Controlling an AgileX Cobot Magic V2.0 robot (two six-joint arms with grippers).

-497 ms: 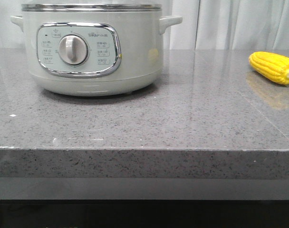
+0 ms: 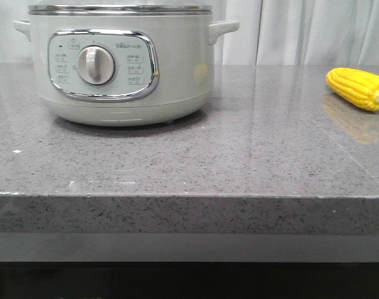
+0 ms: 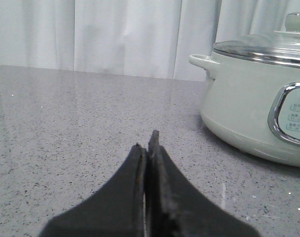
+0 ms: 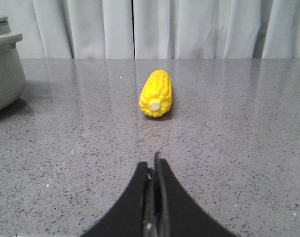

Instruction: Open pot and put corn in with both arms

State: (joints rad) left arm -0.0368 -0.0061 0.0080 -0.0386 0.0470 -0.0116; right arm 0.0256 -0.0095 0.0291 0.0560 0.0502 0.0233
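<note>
Nothing has started yet: the pot (image 2: 119, 62) sits at ten o'clock with its lid (image 3: 268, 47) on, and the corn (image 2: 358, 88) lies at two o'clock on the surface (image 2: 239, 162). Both the left gripper (image 3: 147, 148) and the right gripper (image 4: 153, 168) have their fingers pressed together, holding nothing. I think the left one must open and lift the lid first.

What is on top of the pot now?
A glass lid with a knob sits on the pot, closed. The lid hides whatever is inside.
</note>
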